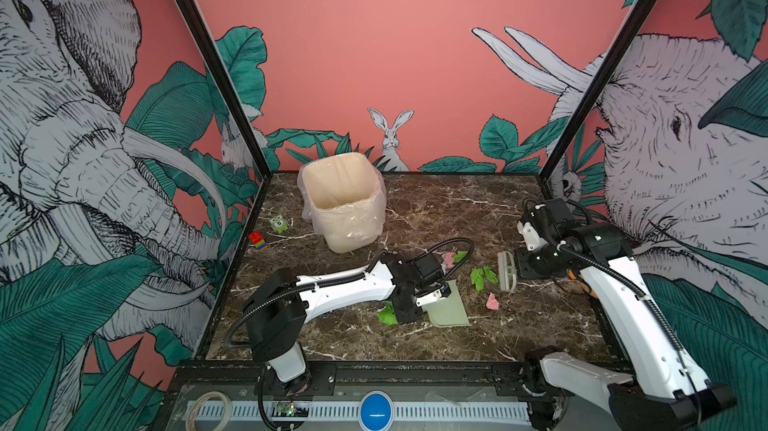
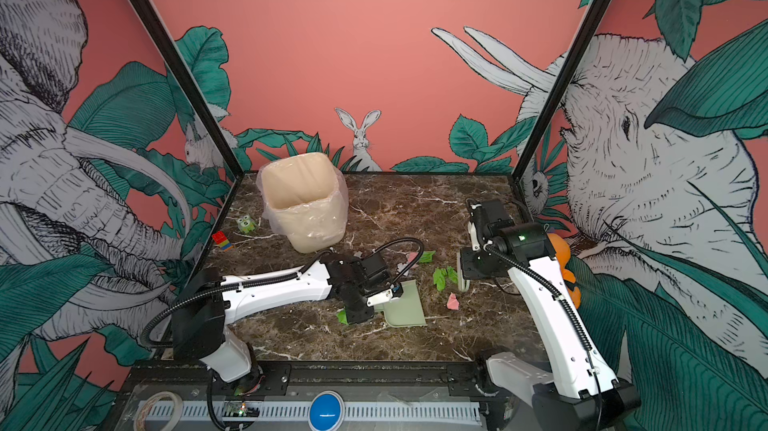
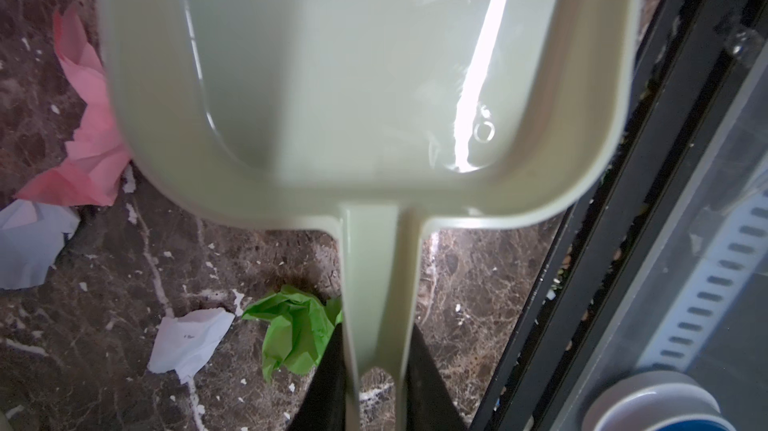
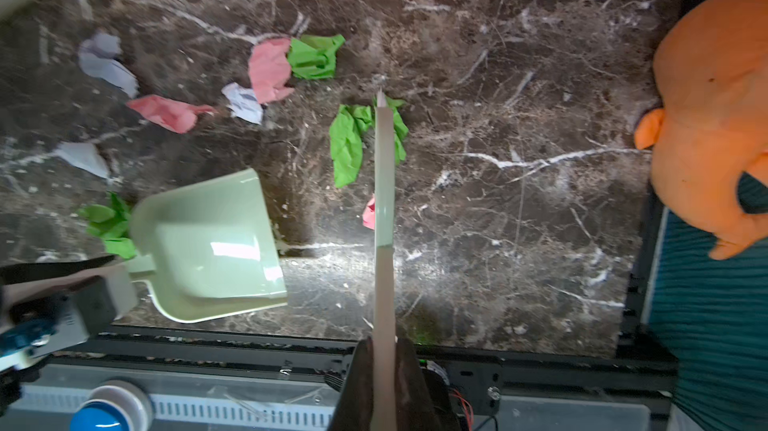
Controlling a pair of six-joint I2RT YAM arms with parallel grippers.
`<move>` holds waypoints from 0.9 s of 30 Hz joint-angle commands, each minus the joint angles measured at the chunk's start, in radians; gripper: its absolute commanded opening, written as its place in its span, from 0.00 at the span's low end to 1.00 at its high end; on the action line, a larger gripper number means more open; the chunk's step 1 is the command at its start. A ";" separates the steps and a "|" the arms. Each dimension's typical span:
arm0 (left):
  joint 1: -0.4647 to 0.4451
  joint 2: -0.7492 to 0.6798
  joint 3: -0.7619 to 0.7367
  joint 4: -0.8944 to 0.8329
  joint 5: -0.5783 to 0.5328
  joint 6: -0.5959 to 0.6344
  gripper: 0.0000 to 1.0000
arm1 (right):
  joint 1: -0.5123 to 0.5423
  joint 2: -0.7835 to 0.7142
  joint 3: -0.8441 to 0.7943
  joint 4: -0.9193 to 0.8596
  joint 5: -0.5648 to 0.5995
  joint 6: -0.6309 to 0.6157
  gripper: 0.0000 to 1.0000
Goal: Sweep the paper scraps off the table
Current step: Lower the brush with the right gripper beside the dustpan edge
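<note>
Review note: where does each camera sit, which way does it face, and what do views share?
Both top views: over the front edge, facing down and forward across the table and bin; left arm and right arm show.
Left wrist: on the left arm, facing down along the left gripper at its dustpan; dark fingers show.
Right wrist: on the right arm, facing down past the right gripper and its brush; fingers show.
Shared: both wrist views catch the dustpan and the green scrap beside it.

A staged robot-lab booth: jungle-mural panels (image 1: 374, 55) in a black frame (image 1: 210, 55) enclose a marble desk (image 1: 457, 208), with two robot arms (image 1: 345, 287) bolted to a rail (image 1: 415, 370).
</note>
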 commanded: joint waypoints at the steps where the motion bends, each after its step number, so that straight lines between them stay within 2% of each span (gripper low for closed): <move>1: -0.010 0.009 0.042 -0.052 -0.005 0.015 0.07 | 0.050 0.003 -0.033 -0.055 0.126 0.063 0.00; 6: -0.025 0.034 0.068 -0.080 -0.008 0.009 0.07 | 0.072 -0.010 -0.126 -0.036 0.137 0.107 0.00; 13: -0.035 0.073 0.102 -0.101 -0.022 -0.002 0.06 | 0.089 -0.020 -0.250 0.032 0.095 0.141 0.00; 27: -0.041 0.129 0.133 -0.144 -0.024 -0.010 0.05 | 0.099 0.044 -0.314 0.102 0.062 0.063 0.00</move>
